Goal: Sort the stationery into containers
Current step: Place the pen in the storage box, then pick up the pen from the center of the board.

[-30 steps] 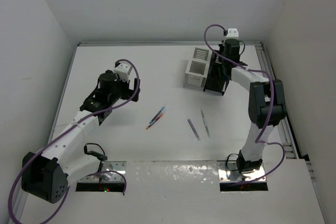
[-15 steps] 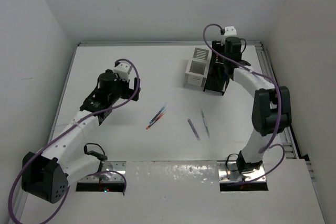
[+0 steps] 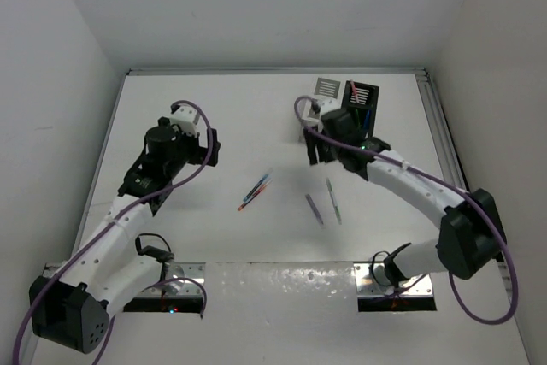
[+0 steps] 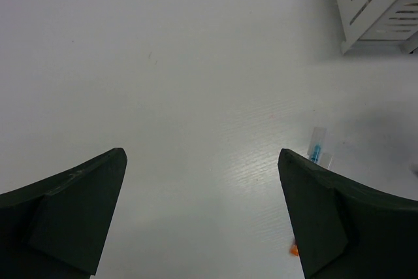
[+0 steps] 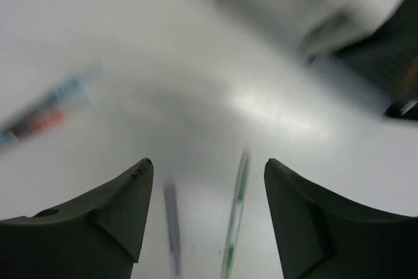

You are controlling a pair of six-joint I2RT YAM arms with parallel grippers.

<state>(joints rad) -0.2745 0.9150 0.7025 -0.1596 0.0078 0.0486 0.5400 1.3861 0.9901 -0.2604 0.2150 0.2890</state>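
Loose stationery lies mid-table: a blue pen and a red pen [image 3: 255,191] side by side, a purple pen [image 3: 314,209] and a green pen [image 3: 333,200]. The white container [image 3: 327,86] and the black container [image 3: 362,102], which has pens in it, stand at the back right. My right gripper [image 3: 320,158] hangs open just behind the purple and green pens. Its blurred wrist view shows the green pen [image 5: 235,220] and purple pen [image 5: 172,227] below the open right gripper [image 5: 208,163]. My left gripper [image 3: 210,148] is open and empty, left of the blue pen [image 4: 316,151].
The right arm's forearm stretches across the table in front of the containers. The white container [image 4: 375,1] shows at the top right of the left wrist view. An aluminium rail [image 3: 440,134] runs along the table's right edge. Walls close in the left, back and right.
My right arm has swung from over the black container forward and left to the loose pens, and its jaws have opened. The left arm has shifted slightly left.
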